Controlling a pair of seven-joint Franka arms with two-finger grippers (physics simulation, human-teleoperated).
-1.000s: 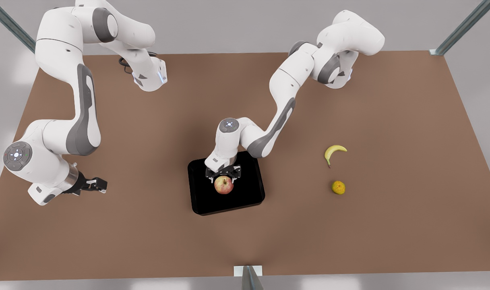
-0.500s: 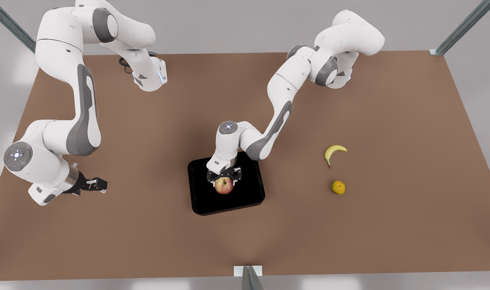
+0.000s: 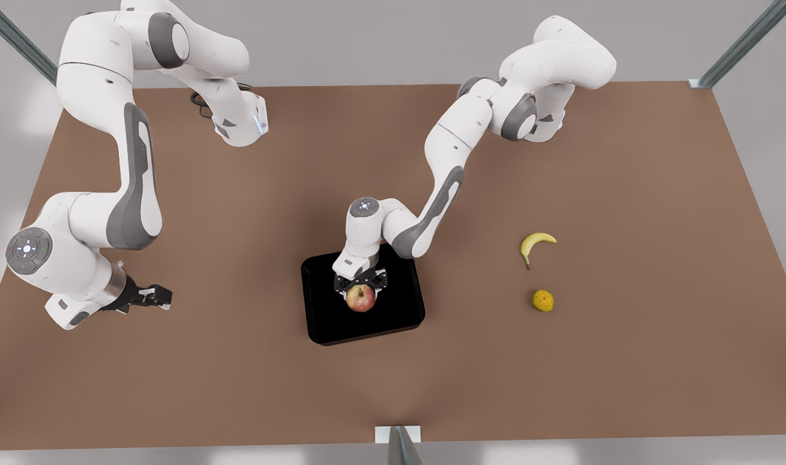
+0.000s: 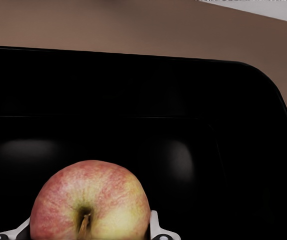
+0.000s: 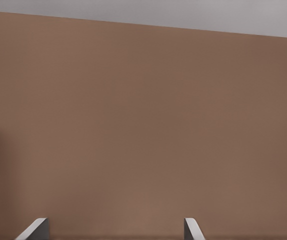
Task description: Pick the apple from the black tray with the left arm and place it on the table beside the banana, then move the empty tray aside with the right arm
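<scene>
Your left tool [image 3: 360,282] is hanging over the apple [image 3: 361,298], which is sitting near the middle of the black tray [image 3: 393,320], itself lying about midway along the tabletop [image 3: 250,381] and a little toward its near edge. In the left wrist view the fingertips [image 4: 156,227] are flanking the apple [image 4: 90,202] on either side, spread wide and seemingly just beside the skin; you cannot be sure from these pictures whether they are touching. Expect the apple to be handling as a firm, moderately heavy, smooth round body: it is likely to be rolling or slipping if pinched off-centre, so take it across its widest girth, stem up. Against the picture a second ago, the left arm's elbow is sitting closer in and the tool is lower over the apple; the apple and tray are lying where they were. Your right tool [image 3: 154,296] is waiting near the tabletop's edge on the front view's left, fingers [image 5: 36,227] standing wide apart, empty. The banana [image 3: 536,243] is lying well apart from the tray, toward the opposite edge.
</scene>
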